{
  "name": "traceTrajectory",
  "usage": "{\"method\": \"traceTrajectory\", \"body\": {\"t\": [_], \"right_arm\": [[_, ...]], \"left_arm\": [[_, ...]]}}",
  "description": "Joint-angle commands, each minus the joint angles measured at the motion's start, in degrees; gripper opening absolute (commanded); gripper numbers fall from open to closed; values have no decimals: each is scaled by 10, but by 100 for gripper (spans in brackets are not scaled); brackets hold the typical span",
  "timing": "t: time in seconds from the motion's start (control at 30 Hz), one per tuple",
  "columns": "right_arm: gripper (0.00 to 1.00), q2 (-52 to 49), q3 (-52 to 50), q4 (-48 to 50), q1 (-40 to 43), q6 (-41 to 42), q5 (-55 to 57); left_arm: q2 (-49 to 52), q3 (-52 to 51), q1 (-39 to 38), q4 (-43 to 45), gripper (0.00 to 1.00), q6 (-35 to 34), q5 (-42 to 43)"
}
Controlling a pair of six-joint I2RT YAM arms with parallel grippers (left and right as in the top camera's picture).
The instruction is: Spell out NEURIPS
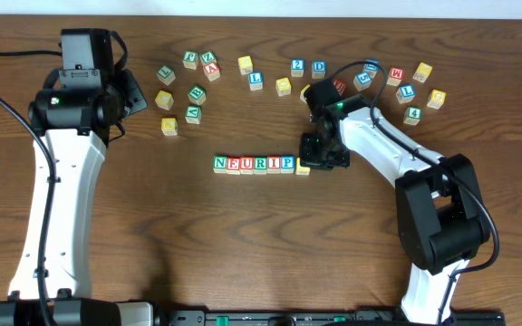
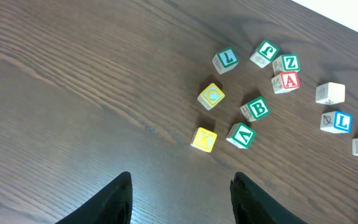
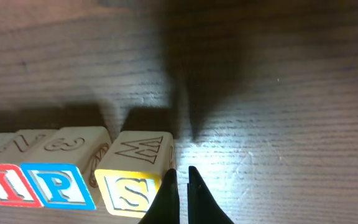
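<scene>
A row of cubes reads N, E, U, R, I, P. The yellow S cube sits at its right end, slightly lower than the others. The right wrist view shows the S beside the blue P with a narrow gap between them. My right gripper is shut and empty, its tips against the S cube's right side. My left gripper hangs open and empty over bare wood at the far left.
Loose cubes lie along the back: a left cluster with K, C, B, V, a 2 and D in the middle, and several more around a 4 at the right.
</scene>
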State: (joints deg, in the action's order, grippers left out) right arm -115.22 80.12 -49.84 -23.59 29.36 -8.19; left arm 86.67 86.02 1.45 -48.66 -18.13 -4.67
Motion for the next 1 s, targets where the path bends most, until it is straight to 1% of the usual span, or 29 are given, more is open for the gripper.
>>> {"method": "traceTrajectory", "body": {"t": [0.0, 0.63, 0.9, 0.93, 0.97], "right_arm": [[2, 4, -3, 2, -6, 8, -4], [1, 5, 0, 16, -12, 2, -2], [3, 6, 59, -46, 30, -44, 7], [3, 7, 71, -56, 34, -52, 10], [4, 7, 85, -65, 38, -65, 12]], "left_arm": [[-2, 3, 1, -2, 50, 3, -5], [-2, 3, 1, -2, 50, 3, -5], [-2, 3, 1, -2, 51, 7, -5], [-2, 3, 1, -1, 52, 12, -5], [-3, 4, 1, -1, 61, 18, -5]]}}
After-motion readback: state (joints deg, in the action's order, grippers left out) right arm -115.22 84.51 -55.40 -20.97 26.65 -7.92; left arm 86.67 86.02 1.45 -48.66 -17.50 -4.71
